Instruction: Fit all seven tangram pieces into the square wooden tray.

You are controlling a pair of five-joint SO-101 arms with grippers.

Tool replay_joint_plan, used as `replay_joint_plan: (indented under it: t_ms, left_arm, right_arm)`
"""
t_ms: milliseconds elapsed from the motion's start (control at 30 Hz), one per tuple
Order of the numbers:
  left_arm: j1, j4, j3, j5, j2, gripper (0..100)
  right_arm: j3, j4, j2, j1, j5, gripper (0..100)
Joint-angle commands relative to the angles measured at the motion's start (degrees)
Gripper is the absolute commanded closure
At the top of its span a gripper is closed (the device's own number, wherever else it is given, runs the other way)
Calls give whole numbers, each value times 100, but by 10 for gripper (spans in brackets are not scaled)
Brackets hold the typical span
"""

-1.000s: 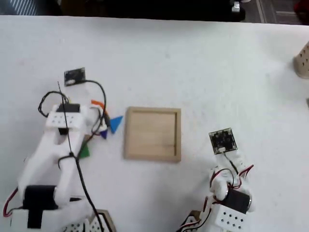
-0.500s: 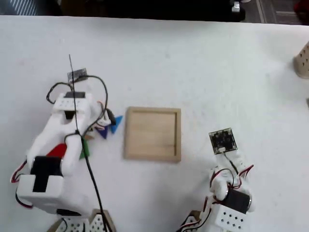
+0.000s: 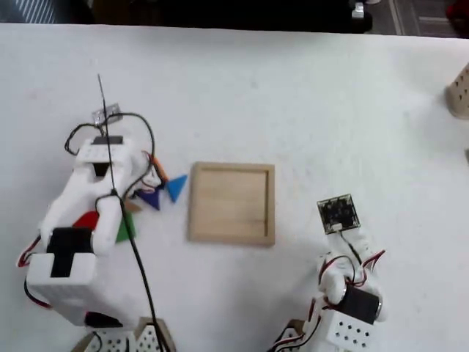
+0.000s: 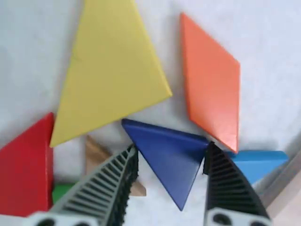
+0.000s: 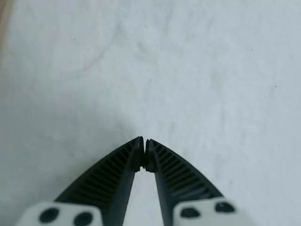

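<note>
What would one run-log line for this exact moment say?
left gripper: open, straddling dark blue triangle | right gripper: shut, above table | wooden tray: holds no pieces

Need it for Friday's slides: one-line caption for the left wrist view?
Open left hand straddling the dark blue triangle, beside the yellow triangle and orange parallelogram.

High cam overhead; wrist cams close over table (image 3: 330,95).

Hand (image 4: 171,148) spread, straddling dark blue triangle (image 4: 170,157)
</note>
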Motion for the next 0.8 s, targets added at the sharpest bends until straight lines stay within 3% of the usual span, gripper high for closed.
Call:
replay_joint_plan:
  t_ms: [0,300,600,767]
  left_arm:
    - [84,0,-211,105,4,775]
    - [84,-176,-211,888,13,774]
    - [84,-167,-387,888,31,774]
    - [251,-264,-554,510,84,762]
  right_arm:
    - [18,40,-13,57,79,981]
    - [18,40,-13,57,79,981]
    - [18,40,-13,57,79,981]
    - [18,40,-13,57,79,981]
